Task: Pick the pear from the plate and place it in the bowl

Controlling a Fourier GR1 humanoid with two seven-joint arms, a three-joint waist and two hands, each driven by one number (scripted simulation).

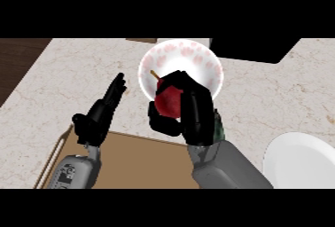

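Observation:
A dark red pear with a thin stem sits in my right hand, whose fingers and thumb curl round it. The hand holds the fruit up over the near edge of a white bowl with pink blotches at the top centre of the head view. A plain white plate lies at the lower right, cut off by the picture's edge, with nothing on its visible part. My left hand stands open at the left, fingers straight and pointing up, holding nothing.
A brown wooden board lies under both forearms at the near edge. A black panel sits at the back right beside the bowl. Dark wood floor shows past the counter's left edge.

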